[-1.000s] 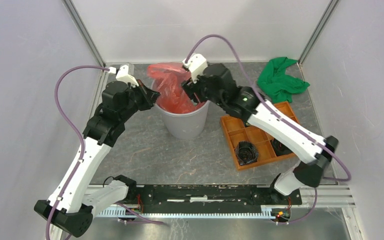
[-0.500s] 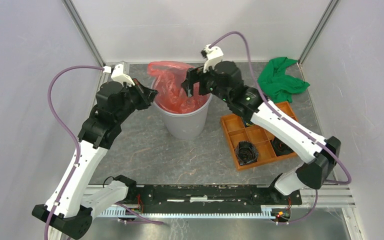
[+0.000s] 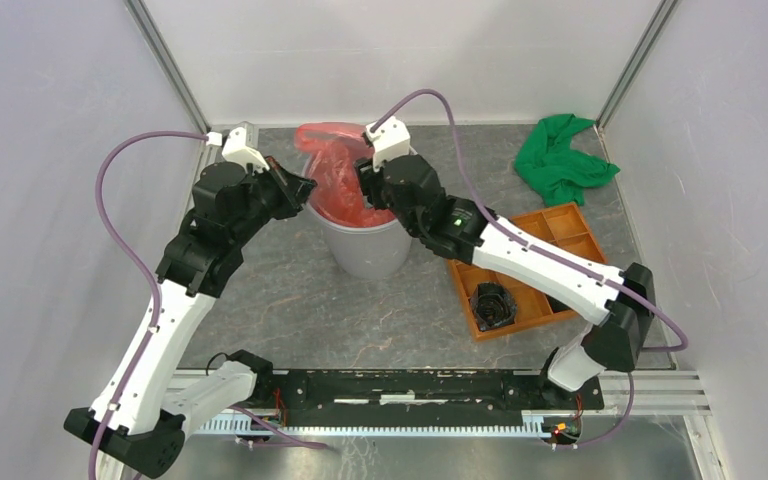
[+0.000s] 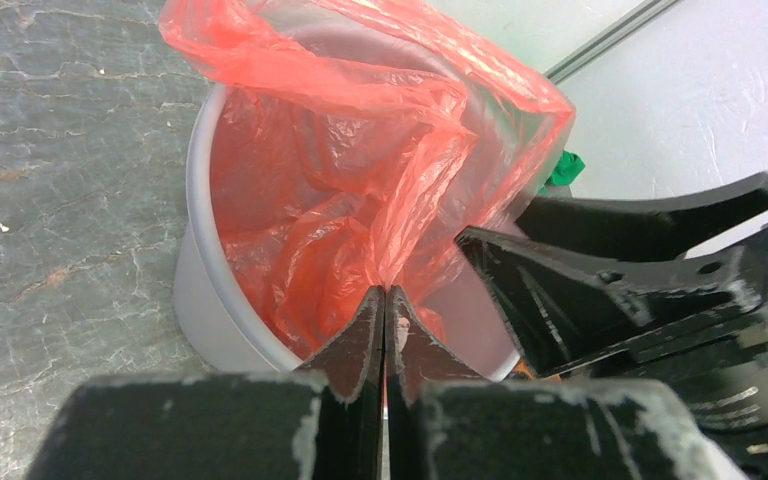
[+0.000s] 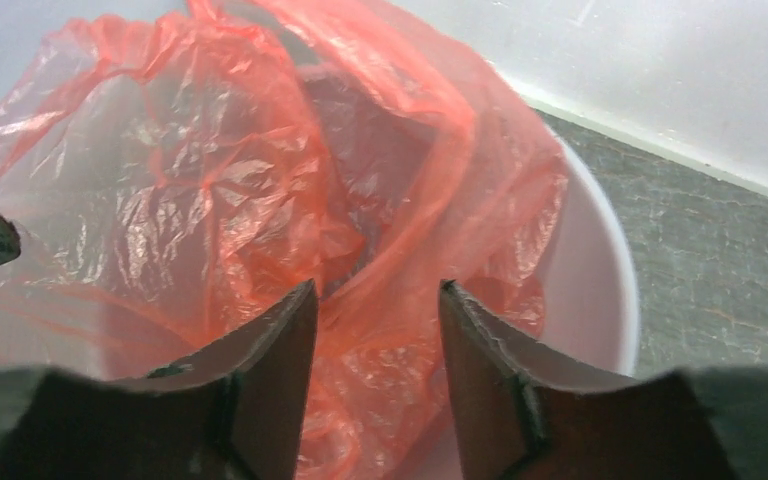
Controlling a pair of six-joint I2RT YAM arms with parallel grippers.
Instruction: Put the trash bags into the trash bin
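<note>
Since half a second ago the right arm has shifted a little over the mouth of the trash bin (image 3: 370, 250), while the left arm keeps its post at the left rim. The grey bin stands near the back wall. The trash bag (image 3: 332, 165) sits mostly inside it, with red film bunched in the bowl and a crest rising above the far rim.

The left gripper (image 4: 385, 295) is clamped tight, a strand of film apparently pinched at its tips. The right gripper (image 5: 375, 295) hangs half open just above the crumpled film.

To do this step well, I judge the right fingers should grip the raised film while the left pinch keeps its edge from slipping off the rim.

No brand, label or writing can be read anywhere.
</note>
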